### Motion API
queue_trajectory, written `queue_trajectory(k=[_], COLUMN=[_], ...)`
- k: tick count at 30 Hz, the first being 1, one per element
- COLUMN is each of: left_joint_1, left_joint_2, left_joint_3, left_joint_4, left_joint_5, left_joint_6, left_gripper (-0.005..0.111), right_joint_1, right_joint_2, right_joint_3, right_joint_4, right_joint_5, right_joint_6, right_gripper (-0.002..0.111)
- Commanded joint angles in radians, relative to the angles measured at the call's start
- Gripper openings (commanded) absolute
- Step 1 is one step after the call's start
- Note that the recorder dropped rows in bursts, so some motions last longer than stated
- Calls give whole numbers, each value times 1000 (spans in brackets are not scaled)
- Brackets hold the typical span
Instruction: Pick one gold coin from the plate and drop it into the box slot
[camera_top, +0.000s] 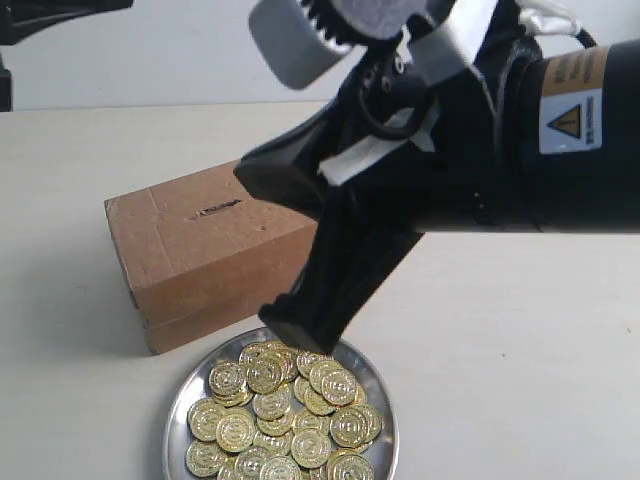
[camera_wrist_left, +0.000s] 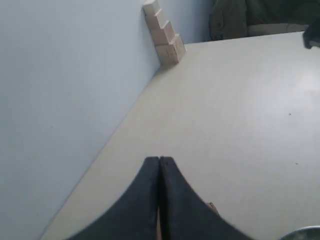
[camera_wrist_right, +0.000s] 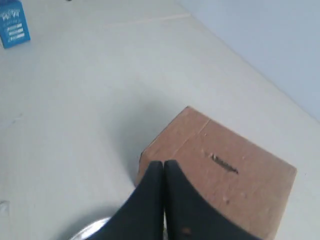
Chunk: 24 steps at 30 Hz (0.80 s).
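The silver plate (camera_top: 178, 412) sits at the front of the table, heaped with several gold coins (camera_top: 280, 418). Just behind it stands the brown cardboard box (camera_top: 210, 255), with the dark slot (camera_top: 217, 209) in its top face. My right gripper (camera_top: 296, 334) hangs shut high above the table, well clear of the coins, and no coin shows between its fingers. The right wrist view shows the same shut gripper (camera_wrist_right: 164, 163) in front of the box (camera_wrist_right: 235, 190), the slot (camera_wrist_right: 223, 163) and a sliver of plate rim (camera_wrist_right: 87, 231). My left gripper (camera_wrist_left: 159, 159) is shut over bare table.
A stepped stack of wooden blocks (camera_wrist_left: 163, 31) stands against the wall in the left wrist view. A small blue carton (camera_wrist_right: 12, 22) rests far off on the table in the right wrist view. The right arm's black body (camera_top: 480, 130) fills the upper right of the exterior view.
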Motion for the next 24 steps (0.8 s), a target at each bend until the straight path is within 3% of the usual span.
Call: queue_trajectory(k=[1, 24], left_joint_1=[-5, -5], left_joint_2=[-97, -283], left_joint_3=[-3, -3], left_joint_4=[2, 8], left_joint_5=[11, 11], left_joint_6=[-11, -7], left_gripper=[0, 0], right_joint_1=[1, -8], right_joint_2=[-6, -52], right_joint_3=[5, 5], right_joint_4=[-1, -1], right_joint_5=[-84, -81], right_joint_6=[-9, -8], right_gripper=[0, 0])
